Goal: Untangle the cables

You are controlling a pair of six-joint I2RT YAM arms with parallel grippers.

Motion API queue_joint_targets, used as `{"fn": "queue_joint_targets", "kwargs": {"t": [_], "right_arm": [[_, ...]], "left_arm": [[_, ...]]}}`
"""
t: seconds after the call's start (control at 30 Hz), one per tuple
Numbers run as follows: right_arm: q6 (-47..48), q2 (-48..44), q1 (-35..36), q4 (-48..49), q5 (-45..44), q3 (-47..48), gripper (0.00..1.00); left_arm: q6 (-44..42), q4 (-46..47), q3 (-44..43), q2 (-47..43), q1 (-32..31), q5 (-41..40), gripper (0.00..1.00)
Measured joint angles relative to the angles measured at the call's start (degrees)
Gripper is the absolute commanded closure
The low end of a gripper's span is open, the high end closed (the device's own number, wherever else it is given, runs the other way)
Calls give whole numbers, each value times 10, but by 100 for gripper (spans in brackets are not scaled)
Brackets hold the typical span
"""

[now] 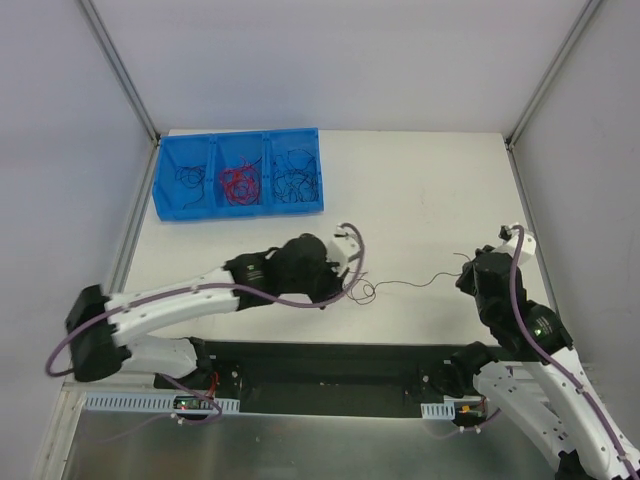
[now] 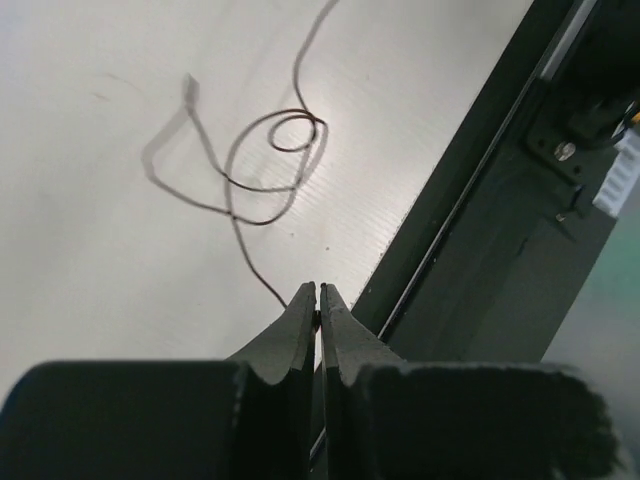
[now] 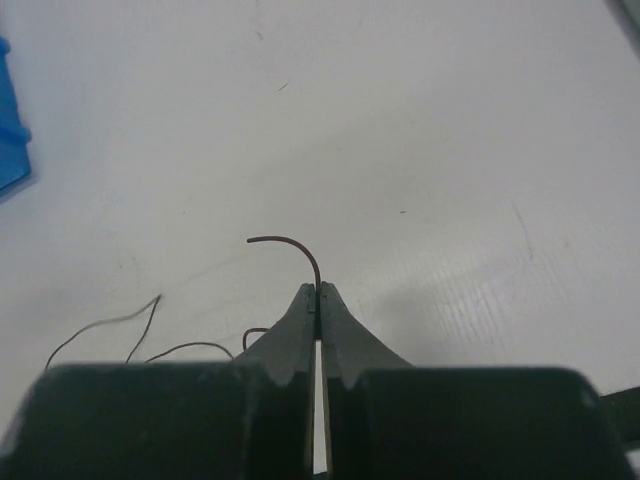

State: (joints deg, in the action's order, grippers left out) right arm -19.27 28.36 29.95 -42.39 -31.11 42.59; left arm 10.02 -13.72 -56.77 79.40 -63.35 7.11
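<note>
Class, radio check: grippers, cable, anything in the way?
Left gripper shut on cable end. Right gripper shut on other end. Cable looped near left gripper. Nothing in the way.

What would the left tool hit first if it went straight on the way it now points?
Probably the loops of the thin dark cable it is shut on, lying just ahead of the left tool on the white table. Depth is hard to judge; if tilted down, it may touch the table first.
</note>
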Motion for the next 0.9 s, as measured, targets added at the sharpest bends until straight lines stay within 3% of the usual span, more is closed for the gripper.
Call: {"fn": "queue_joint_targets", "kwargs": {"t": [0.17, 0.3, 0.5, 0.67, 0.9], "right_arm": [[-7, 5, -1, -36, -91, 33, 99], [-4, 5, -4, -57, -141, 51, 100], [1, 5, -7, -79, -199, 67, 100], [3, 5, -15, -95, -242, 71, 100], [3, 14, -36, -116, -282, 86, 100]], "left_arm": [[-4, -24, 35, -228, 22, -74, 100], [-8, -99, 32, -312, 102, -131, 100], [-34, -214, -13, -330, 272, -257, 100], [-43, -242, -34, -338, 409, -323, 100], [-44, -240, -29, -399, 468, -398, 100]]}}
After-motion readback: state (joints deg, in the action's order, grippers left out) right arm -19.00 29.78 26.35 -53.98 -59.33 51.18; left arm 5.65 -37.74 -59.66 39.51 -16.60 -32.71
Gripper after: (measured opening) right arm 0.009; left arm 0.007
